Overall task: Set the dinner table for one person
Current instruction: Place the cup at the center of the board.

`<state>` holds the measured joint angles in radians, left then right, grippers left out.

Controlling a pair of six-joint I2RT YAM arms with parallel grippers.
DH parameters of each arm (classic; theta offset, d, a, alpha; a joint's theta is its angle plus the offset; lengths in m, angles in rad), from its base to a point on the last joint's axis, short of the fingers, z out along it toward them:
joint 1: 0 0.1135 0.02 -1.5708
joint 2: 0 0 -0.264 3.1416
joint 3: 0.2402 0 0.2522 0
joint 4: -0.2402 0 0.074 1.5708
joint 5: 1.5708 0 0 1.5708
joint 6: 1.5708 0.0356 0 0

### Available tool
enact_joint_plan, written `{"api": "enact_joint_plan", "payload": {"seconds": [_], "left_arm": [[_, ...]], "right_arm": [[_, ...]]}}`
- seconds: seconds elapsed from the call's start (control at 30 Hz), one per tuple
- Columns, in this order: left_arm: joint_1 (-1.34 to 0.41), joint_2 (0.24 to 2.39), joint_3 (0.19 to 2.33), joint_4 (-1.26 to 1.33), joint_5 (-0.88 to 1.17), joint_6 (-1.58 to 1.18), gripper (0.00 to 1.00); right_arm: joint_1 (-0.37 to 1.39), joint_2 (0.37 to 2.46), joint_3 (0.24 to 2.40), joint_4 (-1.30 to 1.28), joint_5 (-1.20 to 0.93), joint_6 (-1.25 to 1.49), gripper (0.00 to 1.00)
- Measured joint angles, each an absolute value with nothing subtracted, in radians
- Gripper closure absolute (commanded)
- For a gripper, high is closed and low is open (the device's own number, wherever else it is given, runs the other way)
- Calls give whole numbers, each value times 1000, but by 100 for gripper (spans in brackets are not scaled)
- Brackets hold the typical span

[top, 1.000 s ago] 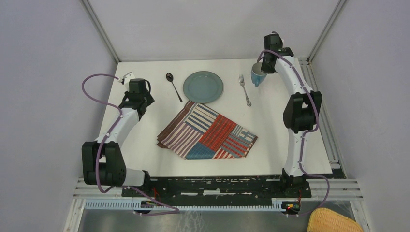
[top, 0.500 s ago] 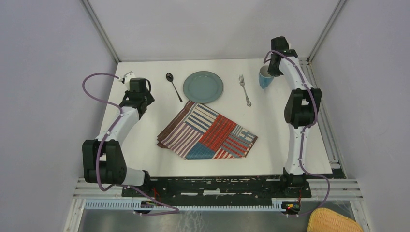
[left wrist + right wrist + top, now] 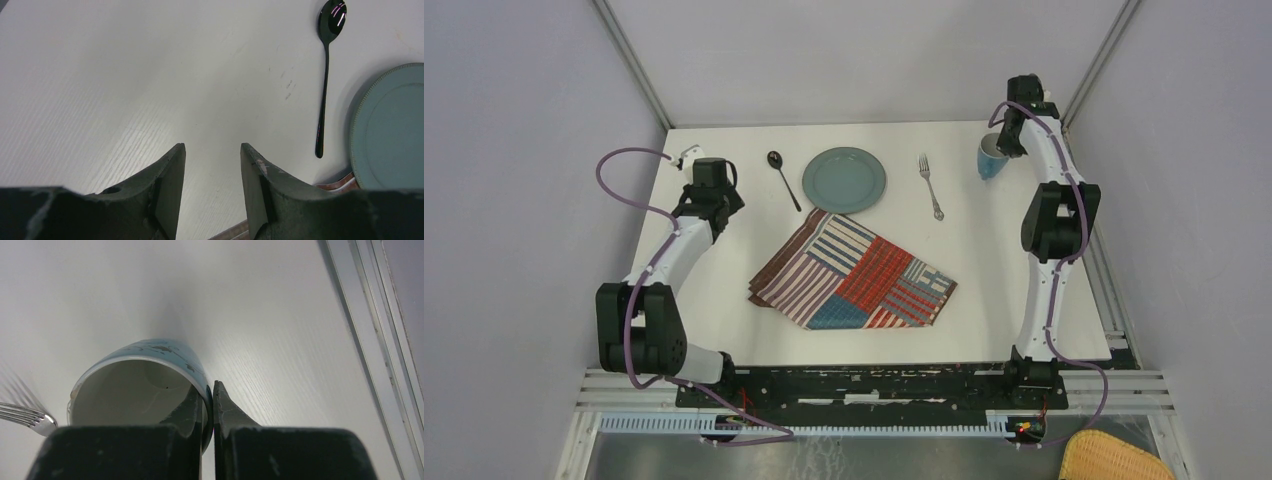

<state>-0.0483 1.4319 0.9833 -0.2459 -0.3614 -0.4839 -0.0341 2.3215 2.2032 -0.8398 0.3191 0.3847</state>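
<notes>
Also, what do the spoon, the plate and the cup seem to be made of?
Spoon: probably metal with a glossy black finish; its bowl mirrors the light.
Plate: likely glazed ceramic, dull blue-green, with a finely ridged rim.
Cup: seemingly glazed ceramic, blue outside with a dark pattern, white inside.

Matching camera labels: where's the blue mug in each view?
Top external: mug far right, near the back, right of the fork.
Left wrist: not in it.
Right wrist: mug centre-left, right gripper shut on its rim.
Shared landmark: fork, left of the mug in both; absent from left wrist.
</notes>
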Motion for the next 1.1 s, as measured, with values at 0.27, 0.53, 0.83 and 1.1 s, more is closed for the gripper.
{"api": "enact_joint_plan", "payload": {"seconds": [0.27,0.53,0.83,1.1], "left_arm": [[-48,1432,984,-245,-362,-484,48],[-48,1432,984,-245,-362,-484,48],[-48,1432,984,-245,-362,-484,48],[-48,1432,984,-245,-362,-484,48]], "right_arm": [[-35,2360,2218,-834,307,395,100],[-33,2363,2219,-833,296,399,98],[-33,2363,2219,-826,296,402,78],[-33,2363,2219,-801,296,408,70]]}}
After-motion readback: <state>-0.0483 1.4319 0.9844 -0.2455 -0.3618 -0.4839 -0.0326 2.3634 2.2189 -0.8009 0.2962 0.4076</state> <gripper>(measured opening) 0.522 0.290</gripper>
